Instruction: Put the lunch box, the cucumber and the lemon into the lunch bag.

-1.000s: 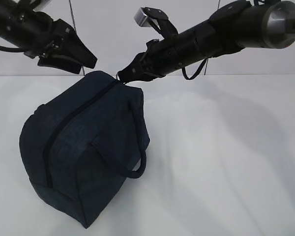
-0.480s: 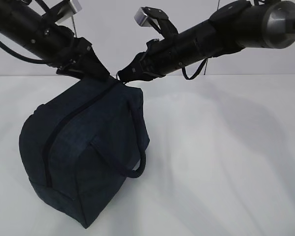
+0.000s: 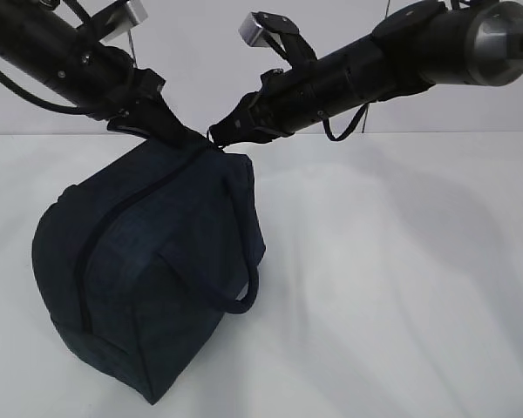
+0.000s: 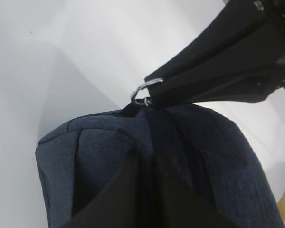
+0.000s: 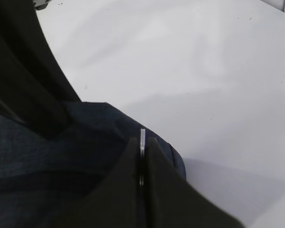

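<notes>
The lunch bag (image 3: 148,270) stands at the left of the exterior frame on the white bench (image 3: 401,279), its zipper (image 3: 122,226) closed along the whole visible seam, so the step in hand looks like opening it before anything can go in. The right hand (image 3: 220,135), reaching in from the upper right, is clenched on the metal ring pull (image 4: 143,93) at the bag's top corner; the right wrist view shows the ring's thin silver edge (image 5: 142,142) pinched between the two fingers. The left hand (image 3: 179,132), coming from the upper left, sits on the fabric just beside that corner, and in the left wrist view its dark fingers (image 4: 133,190) press together over a fold of navy cloth, so it appears to be grasping the bag itself. To do this well, the left hand should hold the fabric firmly as an anchor while the right draws the pull along the seam's curve, keeping the line of pull close to the track, not lifting away from it. The soft bag could tip or drag if the anchor slips. The lunch box, cucumber and lemon are not visible in any view.
</notes>
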